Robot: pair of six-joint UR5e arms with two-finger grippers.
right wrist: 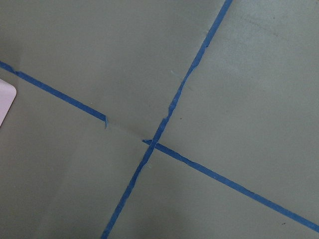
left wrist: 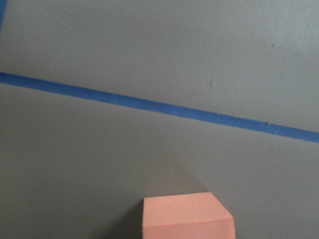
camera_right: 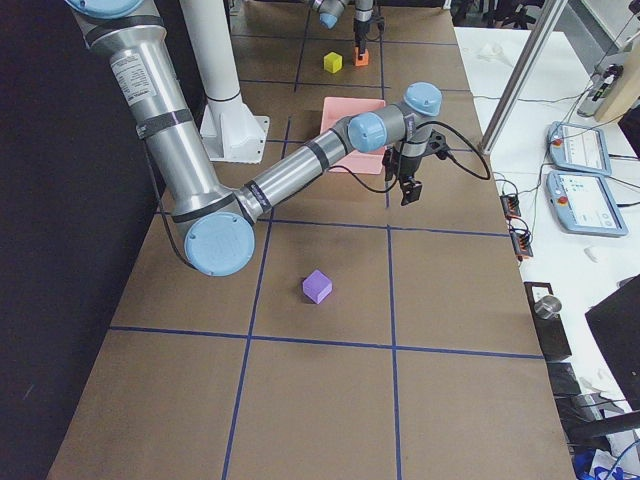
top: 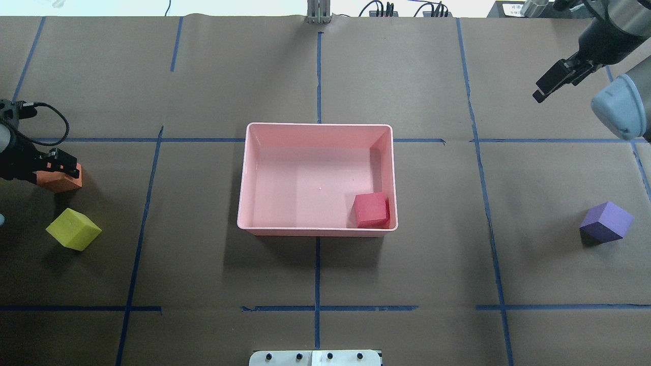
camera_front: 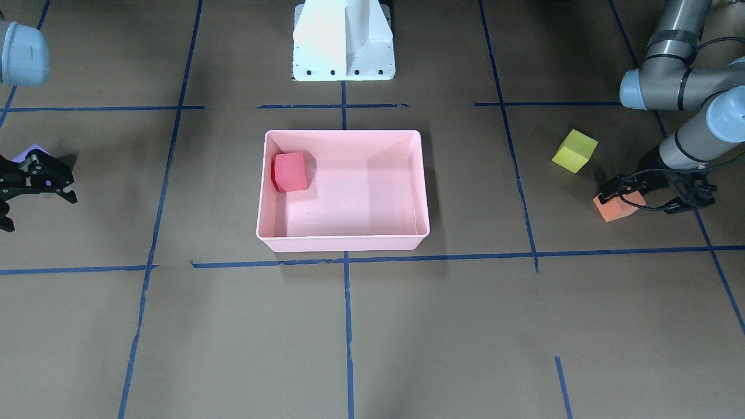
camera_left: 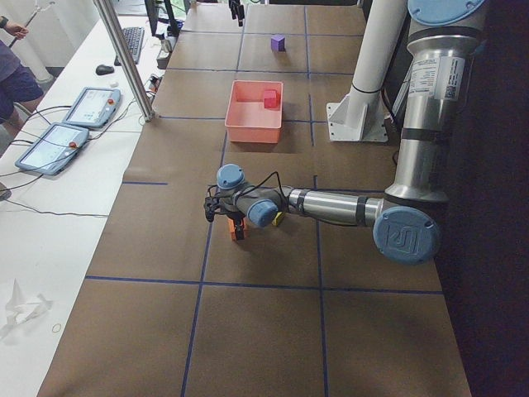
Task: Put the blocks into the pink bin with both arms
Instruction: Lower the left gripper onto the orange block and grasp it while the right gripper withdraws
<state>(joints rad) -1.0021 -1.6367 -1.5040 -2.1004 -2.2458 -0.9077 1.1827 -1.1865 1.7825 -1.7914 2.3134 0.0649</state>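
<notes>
From the front, the pink bin [camera_front: 343, 241] holds the red-pink block [camera_front: 290, 171] in one corner. The left gripper [camera_front: 640, 201] straddles the orange block [camera_front: 620, 208], though whether it clamps the block cannot be told. The yellow-green block [camera_front: 575, 151] lies near. The right gripper [camera_front: 41, 213] has its jaws spread and empty. Overhead, the purple block [top: 606, 221] sits on the table [top: 203, 76], well apart from the right gripper.
</notes>
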